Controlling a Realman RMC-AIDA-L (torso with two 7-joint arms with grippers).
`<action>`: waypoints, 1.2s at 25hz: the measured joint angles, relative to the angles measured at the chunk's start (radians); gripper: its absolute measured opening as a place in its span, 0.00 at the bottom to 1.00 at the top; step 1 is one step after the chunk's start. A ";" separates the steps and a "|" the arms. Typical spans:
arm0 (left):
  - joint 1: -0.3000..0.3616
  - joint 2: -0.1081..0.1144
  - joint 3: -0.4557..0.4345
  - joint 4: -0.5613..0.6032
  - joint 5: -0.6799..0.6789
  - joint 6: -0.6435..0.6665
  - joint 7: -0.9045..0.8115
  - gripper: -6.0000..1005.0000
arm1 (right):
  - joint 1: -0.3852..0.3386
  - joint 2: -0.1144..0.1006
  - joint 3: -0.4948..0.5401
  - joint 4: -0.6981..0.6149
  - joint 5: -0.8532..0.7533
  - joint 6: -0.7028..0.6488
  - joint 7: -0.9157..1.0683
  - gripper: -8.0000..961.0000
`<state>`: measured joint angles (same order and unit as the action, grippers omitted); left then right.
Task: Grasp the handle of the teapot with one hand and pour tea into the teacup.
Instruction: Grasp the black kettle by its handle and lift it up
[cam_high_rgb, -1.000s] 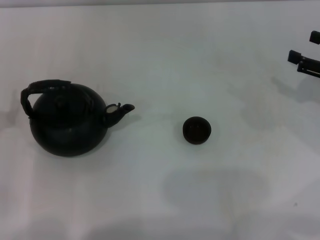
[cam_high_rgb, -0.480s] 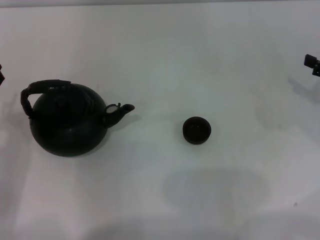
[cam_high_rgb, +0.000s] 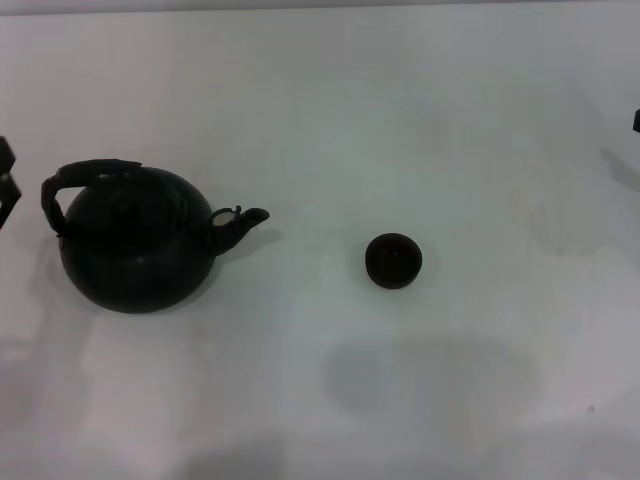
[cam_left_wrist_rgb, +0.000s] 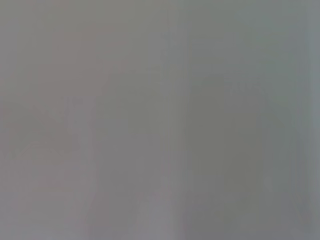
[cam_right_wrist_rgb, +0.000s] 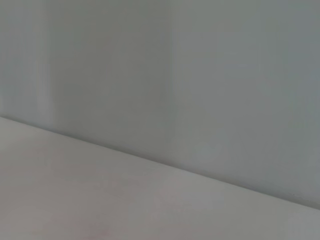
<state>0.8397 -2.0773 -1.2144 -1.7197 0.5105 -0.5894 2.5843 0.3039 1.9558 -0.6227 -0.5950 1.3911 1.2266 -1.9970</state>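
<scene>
the teapot (cam_high_rgb: 135, 245) sits upright on the white table (cam_high_rgb: 330, 120) toward the robot's left, its short spout (cam_high_rgb: 245, 222) aimed at the teacup (cam_high_rgb: 393, 260), which stands alone near the middle, well apart from the pot. the handle (cam_high_rgb: 85, 180) arches over the pot's top, rising on the side away from the spout, and nothing is touching it

the left gripper (cam_high_rgb: 6, 175) shows only as a dark sliver at the left edge of the head view, near the handle end of the pot but clear of it. the right gripper (cam_high_rgb: 636, 121) is just a speck at the far right edge, well away from both things. whether either set of jaws is spread or pressed together cannot be told, since so little of each is in view, and both wrist views show only blank grey surface with no fingers and no pot

by my reading the arms are drawing back to rest: nothing is grasped, no pouring is under way, and the cup looks untouched. the left arm is the nearer one to the handle, being on that side. the next move keeps that gripper at the left edge, clear of the pot
</scene>
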 joint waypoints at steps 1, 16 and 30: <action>0.015 0.001 -0.008 0.006 0.003 -0.031 -0.016 0.67 | 0.002 0.000 0.000 0.000 0.000 -0.009 0.000 0.90; 0.052 -0.001 -0.066 0.151 0.063 -0.104 -0.196 0.65 | 0.003 -0.007 -0.004 0.001 0.000 -0.118 0.009 0.89; -0.202 0.008 -0.186 0.342 0.104 -0.121 -0.289 0.63 | -0.026 0.021 -0.002 -0.010 0.006 -0.100 0.000 0.89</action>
<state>0.6381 -2.0697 -1.4002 -1.3779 0.6143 -0.7109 2.2956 0.2781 1.9764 -0.6251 -0.6051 1.3972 1.1262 -1.9974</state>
